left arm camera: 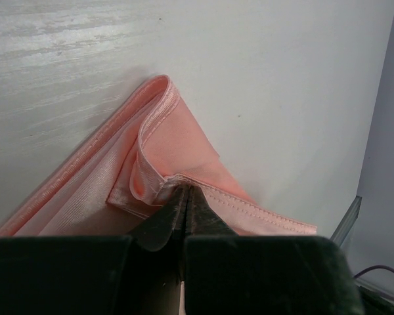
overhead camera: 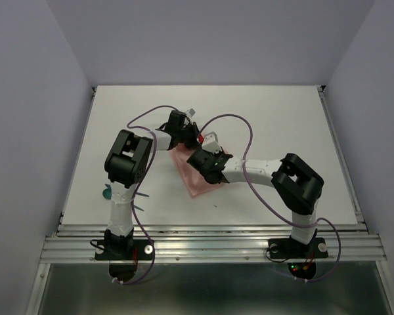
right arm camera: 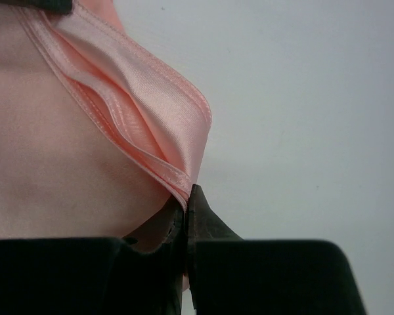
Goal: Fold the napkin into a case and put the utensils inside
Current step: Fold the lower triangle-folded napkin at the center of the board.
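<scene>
Both arms are bent in toward the middle of the table (overhead camera: 282, 118). The left arm (overhead camera: 127, 161) goes up from its base, folds at the elbow and reaches right. The right arm (overhead camera: 295, 180) does the mirror thing, with its forearm stretched left and low over the cloth.

The left gripper (left arm camera: 186, 203) has its fingers pressed together on a stitched hem of the napkin (left arm camera: 177, 144), right where a small flap curls up and over. The right gripper (right arm camera: 186, 210) is also pinched tight, on the stacked edges of a puffy fold (at least two or three layers there, hard to count).

The napkin lies mid-table between the two wrists, folded over on itself into a rough pointed shape with one corner aimed away from the left wrist. I can't see inside the folds.

The teal utensils (overhead camera: 108, 193) are on the table beside the left arm's lower link, well apart from the napkin.
</scene>
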Robot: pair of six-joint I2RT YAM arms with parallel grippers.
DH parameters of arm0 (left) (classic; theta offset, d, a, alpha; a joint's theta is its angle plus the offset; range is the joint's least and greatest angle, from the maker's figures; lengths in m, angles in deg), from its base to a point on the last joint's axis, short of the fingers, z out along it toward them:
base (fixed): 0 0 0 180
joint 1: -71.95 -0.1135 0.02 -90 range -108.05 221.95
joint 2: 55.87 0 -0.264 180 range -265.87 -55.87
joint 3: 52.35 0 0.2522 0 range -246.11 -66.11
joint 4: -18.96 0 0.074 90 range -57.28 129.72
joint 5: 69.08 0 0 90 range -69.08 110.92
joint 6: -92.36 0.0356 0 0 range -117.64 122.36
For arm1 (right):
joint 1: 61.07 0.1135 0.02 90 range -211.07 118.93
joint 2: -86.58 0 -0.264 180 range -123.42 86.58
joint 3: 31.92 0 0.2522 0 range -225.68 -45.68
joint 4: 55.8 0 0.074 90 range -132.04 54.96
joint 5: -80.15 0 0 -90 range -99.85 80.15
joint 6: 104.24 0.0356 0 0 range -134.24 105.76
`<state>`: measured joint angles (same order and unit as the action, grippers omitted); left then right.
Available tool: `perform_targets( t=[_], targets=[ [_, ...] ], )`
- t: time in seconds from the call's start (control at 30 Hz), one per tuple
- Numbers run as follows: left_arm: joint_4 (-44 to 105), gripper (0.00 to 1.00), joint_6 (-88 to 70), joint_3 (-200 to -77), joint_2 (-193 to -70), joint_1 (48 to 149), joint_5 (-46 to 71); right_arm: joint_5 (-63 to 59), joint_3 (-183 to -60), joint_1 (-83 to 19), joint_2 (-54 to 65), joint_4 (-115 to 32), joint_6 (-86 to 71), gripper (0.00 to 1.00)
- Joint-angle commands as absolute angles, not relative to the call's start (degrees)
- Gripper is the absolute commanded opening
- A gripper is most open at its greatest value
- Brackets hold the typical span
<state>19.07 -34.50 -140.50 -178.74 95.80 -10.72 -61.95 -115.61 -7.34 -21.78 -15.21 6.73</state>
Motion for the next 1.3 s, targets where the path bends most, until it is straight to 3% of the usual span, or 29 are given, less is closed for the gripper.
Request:
perform_targets(
  t=[0.0, 0.1, 0.17, 0.27, 0.3, 0.33, 0.47, 0.53, 0.77, 0.93, 1.07, 1.27],
  targets=[
    [28.5, 0.05, -30.6, -138.9, -183.0, 95.6, -5.4, -74.5, -119.3, -5.3, -22.5, -8.9, 7.9, 0.01],
    [28.4, 0.05, -30.5, -138.9, -183.3, 95.6, -5.5, -80.3, -121.3, -3.3, -24.2, -5.3, 9.7, 0.01],
    [28.4, 0.05, -30.6, -138.9, -183.5, 95.6, -5.8, -81.9, -122.6, -2.6, -26.1, -3.4, 12.1, 0.06],
    [28.2, 0.05, -30.6, -139.0, -183.8, 95.7, -6.2, -79.4, -122.8, -1.1, -27.1, -2.8, 13.0, 0.21],
    [28.2, 0.05, -30.6, -139.0, -183.9, 95.6, -6.2, -78.1, -122.5, -1.0, -27.1, -3.5, 13.0, 0.39],
    [28.2, 0.05, -30.6, -139.0, -184.0, 95.6, -6.2, -77.0, -121.9, -0.3, -26.9, -3.5, 13.2, 0.50],
    [28.2, 0.05, -30.6, -139.1, -184.3, 95.7, -6.5, -72.4, -119.5, -0.3, -23.8, -4.2, 14.8, 0.71],
    [28.2, 0.05, -30.6, -139.1, -184.3, 95.7, -6.5, -71.2, -118.5, -0.3, -22.3, -5.0, 14.9, 0.75],
    [28.3, 0.05, -30.5, -139.1, -184.3, 95.7, -6.3, -55.6, -114.0, -4.7, -10.8, -11.2, 14.6, 0.77],
    [28.4, 0.05, -30.4, -139.2, -184.4, 95.7, -6.3, -34.1, -105.6, -20.5, 1.5, -21.1, 16.9, 0.76],
    [28.6, 0.05, -30.5, -139.4, -184.5, 95.7, -6.3, -14.0, -102.0, -31.8, 1.9, -25.5, 19.5, 0.74],
    [28.7, 0.05, -30.3, -139.3, -184.5, 95.7, -6.2, -0.9, -102.9, -39.6, -5.8, -30.5, 19.8, 0.73]
  ],
)
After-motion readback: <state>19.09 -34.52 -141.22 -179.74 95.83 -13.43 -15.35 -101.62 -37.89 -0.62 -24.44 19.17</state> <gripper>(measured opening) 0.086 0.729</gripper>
